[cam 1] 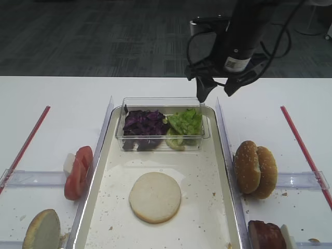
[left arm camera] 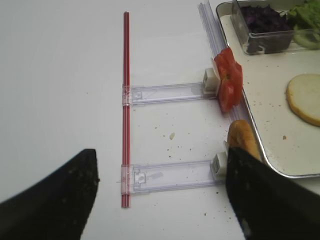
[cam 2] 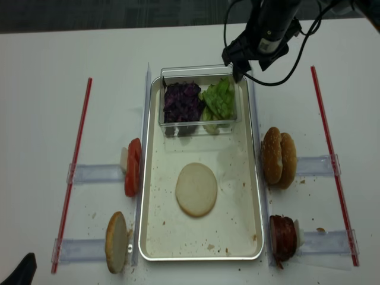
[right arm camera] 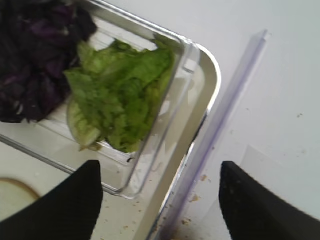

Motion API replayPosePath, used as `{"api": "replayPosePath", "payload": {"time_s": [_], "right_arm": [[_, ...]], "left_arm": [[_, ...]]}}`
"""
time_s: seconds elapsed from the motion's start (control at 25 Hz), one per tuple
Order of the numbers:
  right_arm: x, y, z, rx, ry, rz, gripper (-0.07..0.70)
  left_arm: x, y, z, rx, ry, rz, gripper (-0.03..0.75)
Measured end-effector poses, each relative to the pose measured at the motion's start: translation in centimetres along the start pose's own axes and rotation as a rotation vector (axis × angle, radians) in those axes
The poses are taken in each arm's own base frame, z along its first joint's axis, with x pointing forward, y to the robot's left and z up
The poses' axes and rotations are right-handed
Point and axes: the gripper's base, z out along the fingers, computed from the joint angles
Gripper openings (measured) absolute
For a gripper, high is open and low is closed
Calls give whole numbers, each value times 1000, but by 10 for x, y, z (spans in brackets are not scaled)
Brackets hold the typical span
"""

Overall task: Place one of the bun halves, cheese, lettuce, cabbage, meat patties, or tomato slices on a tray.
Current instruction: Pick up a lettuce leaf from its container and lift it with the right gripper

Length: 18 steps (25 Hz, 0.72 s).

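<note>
On the worktop (cam 1: 57, 98), item by item.

Tray (cam 1: 224, 150): long, silvery rim, long axis running from the near edge away toward the arms. One pale bun half (cam 1: 155, 197) already lies cut face up on its floor.

Clear tub (cam 1: 161, 102): sits across the tray's far end. Cabbage (cam 1: 143, 123) fills its left part, lettuce (cam 1: 185, 121) its right part; the two heaps touch.

Right claw (cam 1: 213, 87): fingers spread wide, holding nothing. It hangs above the far right corner of the tub. In the right wrist view the lettuce lies ahead and to the left of the gap between the fingers, the tray's rounded corner ahead and to the right.

Left claw (left arm camera: 160, 195): fingers apart, empty, hovering over bare worktop well left of the tray, beside a red strip (left arm camera: 126, 100).

Outside the tray, left: tomato slices (cam 1: 78, 171) standing on edge, and another bun half (cam 1: 41, 229). Right: sesame bun halves (cam 1: 254, 168) on edge, and meat patties (cam 1: 265, 236) near the front.

Judgement: lettuce looks the likeliest next pick. The right arm is much the nearer; the move turns on shifting slightly left and inward over the tub, then descending. The leaves lie loosely heaped with no clear long axis, so grip direction matters little; the tub's right wall, just beside them, is the thing to avoid.
</note>
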Motion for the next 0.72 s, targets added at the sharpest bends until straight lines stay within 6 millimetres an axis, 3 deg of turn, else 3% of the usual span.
{"api": "replayPosePath", "payload": {"time_s": [0.32, 0.72], "right_arm": [[-11, 45, 1, -48, -16, -91, 519], [-10, 50, 19, -92, 39, -73, 507]], "left_arm": [[0, 0, 0, 0, 0, 0, 493], [0, 0, 0, 2, 0, -1, 493]]}}
